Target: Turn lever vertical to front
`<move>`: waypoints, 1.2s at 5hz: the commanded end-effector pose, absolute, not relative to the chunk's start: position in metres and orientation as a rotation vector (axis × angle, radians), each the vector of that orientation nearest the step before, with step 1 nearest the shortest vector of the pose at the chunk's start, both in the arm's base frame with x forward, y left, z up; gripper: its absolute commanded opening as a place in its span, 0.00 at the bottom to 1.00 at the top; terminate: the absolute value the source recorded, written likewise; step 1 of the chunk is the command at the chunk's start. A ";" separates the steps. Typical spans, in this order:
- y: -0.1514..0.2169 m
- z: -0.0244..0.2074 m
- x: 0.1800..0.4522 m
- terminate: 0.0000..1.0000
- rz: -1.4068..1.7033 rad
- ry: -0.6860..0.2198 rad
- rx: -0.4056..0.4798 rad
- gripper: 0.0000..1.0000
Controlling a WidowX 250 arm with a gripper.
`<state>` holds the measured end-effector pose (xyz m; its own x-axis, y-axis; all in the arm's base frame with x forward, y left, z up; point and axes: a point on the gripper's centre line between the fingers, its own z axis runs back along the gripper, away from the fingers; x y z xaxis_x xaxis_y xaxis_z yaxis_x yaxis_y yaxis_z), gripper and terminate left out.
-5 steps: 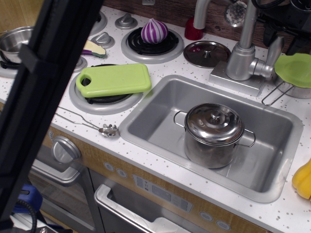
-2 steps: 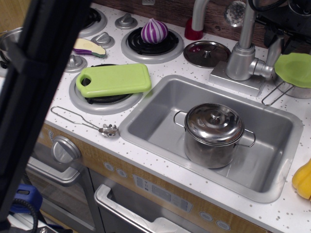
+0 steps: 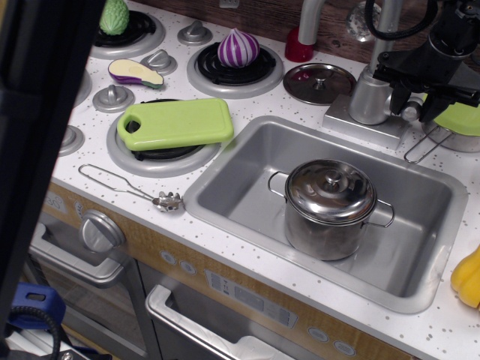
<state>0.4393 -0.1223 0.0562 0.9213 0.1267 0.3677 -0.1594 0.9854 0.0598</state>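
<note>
The grey faucet [image 3: 369, 96] stands behind the sink at the back right. Only the lever's stub [image 3: 410, 112] shows at the right of the faucet's base; its paddle is hidden behind my gripper. My black gripper [image 3: 414, 105] has come down from the upper right. One finger [image 3: 395, 94] is to the left of the stub and the other finger [image 3: 433, 107] to its right, with a gap between them. The jaws look open around the lever.
The sink [image 3: 225, 169] holds a lidded steel pot [image 3: 330, 206]. A green plate [image 3: 459, 116] sits just right of the gripper and a loose lid [image 3: 319, 81] left of the faucet. A green cutting board [image 3: 176, 122] lies on a burner. A dark blurred bar [image 3: 37, 112] fills the left edge.
My gripper has come down from the top right corner onto the lever and now covers its paddle. The dark bar at the left has shifted left, uncovering more of the stove.
</note>
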 end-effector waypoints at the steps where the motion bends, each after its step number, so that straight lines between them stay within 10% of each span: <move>1: -0.138 0.077 0.434 0.00 0.168 -0.407 -0.011 0.00; 3: -0.138 0.057 0.435 0.00 0.174 -0.412 -0.058 0.00; 4: -0.137 0.060 0.436 0.00 0.160 -0.401 -0.062 1.00; 6: -0.131 0.087 0.425 0.00 0.101 -0.304 -0.080 1.00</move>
<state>0.4179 -0.1305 0.0448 0.9735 0.0990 0.2059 -0.0898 0.9945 -0.0539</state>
